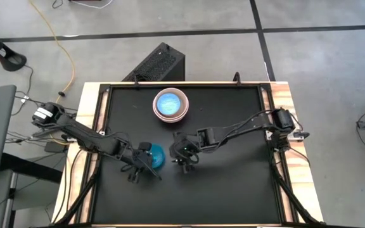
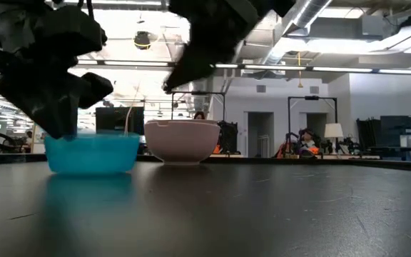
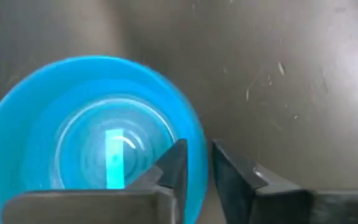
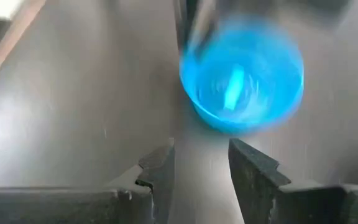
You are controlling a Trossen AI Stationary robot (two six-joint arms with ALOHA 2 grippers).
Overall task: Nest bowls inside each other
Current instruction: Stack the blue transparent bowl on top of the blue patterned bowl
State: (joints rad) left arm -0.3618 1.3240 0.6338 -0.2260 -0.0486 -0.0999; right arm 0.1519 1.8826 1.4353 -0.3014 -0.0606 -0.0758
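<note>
A teal bowl (image 1: pixel 153 156) stands on its base on the black table, left of the middle; it also shows in the low view (image 2: pixel 91 153). My left gripper (image 3: pixel 197 163) is at its rim on the near side, open. One finger is inside the bowl and the other outside. My right gripper (image 1: pixel 184 162) hangs open just right of the teal bowl (image 4: pixel 241 74) and above the table, with nothing between its fingers (image 4: pixel 201 165). At the far middle a light blue bowl sits inside a pinkish stack of bowls (image 1: pixel 171 105). My left gripper straddles the teal bowl's rim (image 3: pixel 199 149), slanting down from the far left. The inner finger (image 3: pixel 174 167) is close against the inside wall; whether it touches, I cannot tell. A gap shows between the rim and the outer finger (image 3: pixel 235 177). The bowl rests on the table.
The black tabletop (image 1: pixel 233 190) has wooden strips along its left and right edges. A black box (image 1: pixel 158 63) stands on the floor beyond the far edge. The bowl stack (image 2: pixel 182 140) stands behind and to the right of the teal bowl in the low view.
</note>
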